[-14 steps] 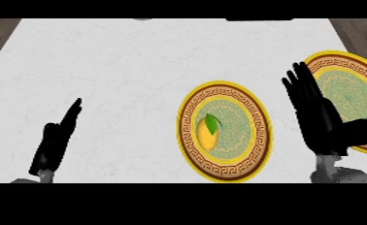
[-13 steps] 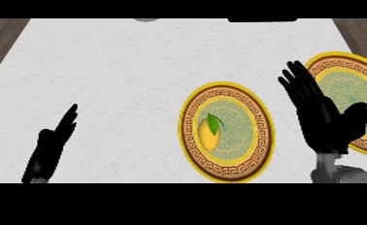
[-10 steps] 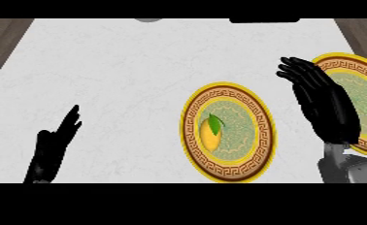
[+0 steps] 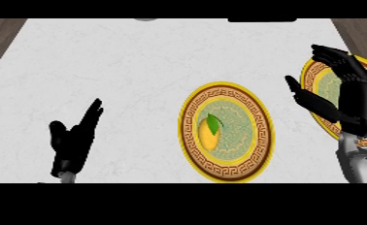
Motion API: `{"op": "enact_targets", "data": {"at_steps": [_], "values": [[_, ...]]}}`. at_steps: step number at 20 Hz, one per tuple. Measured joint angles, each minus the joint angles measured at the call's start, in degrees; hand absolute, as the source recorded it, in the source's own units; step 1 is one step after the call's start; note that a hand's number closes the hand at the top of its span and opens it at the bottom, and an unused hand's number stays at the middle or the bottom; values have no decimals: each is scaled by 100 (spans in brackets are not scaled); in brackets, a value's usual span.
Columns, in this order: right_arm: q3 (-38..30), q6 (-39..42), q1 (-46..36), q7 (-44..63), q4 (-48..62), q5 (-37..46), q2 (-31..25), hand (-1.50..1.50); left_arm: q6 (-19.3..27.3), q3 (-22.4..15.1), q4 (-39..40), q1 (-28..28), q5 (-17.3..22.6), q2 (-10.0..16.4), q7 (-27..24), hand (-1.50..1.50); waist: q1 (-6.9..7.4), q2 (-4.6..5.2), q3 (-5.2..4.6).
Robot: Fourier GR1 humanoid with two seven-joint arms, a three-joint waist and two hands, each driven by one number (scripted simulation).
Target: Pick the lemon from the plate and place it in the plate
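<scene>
Head view showed the right robot hand (image 4: 335, 98), open, its thumb now swung out toward the centre plate (image 4: 188, 122) from above the right-edge plate (image 4: 326, 81), while the lemon (image 4: 208, 132) lay ungrasped and the left robot hand (image 4: 70, 144) rested open at the counter's (image 4: 129, 64) lower left.

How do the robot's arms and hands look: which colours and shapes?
The left hand and the right hand are black, with slender fingers and a thumb. Each sits on a grey forearm; only a short rounded piece of the right forearm shows. No cables or markings are visible.
</scene>
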Motion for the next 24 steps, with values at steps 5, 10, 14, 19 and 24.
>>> {"op": "enact_targets", "data": {"at_steps": [5, 10, 14, 19, 24], "values": [[13, 142, 433, -540, -159, 146, 130, -150, -58, 77, 38, -157, -26, -243, 178, 0, 6, -5, -3], [393, 599, 677, 293, -703, 651, -432, -150, -107, 138, 76, -204, -52, -322, 225, 0, -11, -19, -11], [847, 1254, 585, 1359, -1154, 1021, -1030, -150, -77, 135, 57, -209, -101, -361, 239, 0, 0, -25, -20], [1460, 1798, 399, 2785, -1881, 1523, -1259, -150, -178, 190, 52, -203, -90, -354, 288, 0, 17, -23, -19], [2017, 2222, -54, 3901, -1945, 2018, -998, -150, -155, 134, -130, -138, -212, -445, 352, 0, 55, -12, -17]]}}
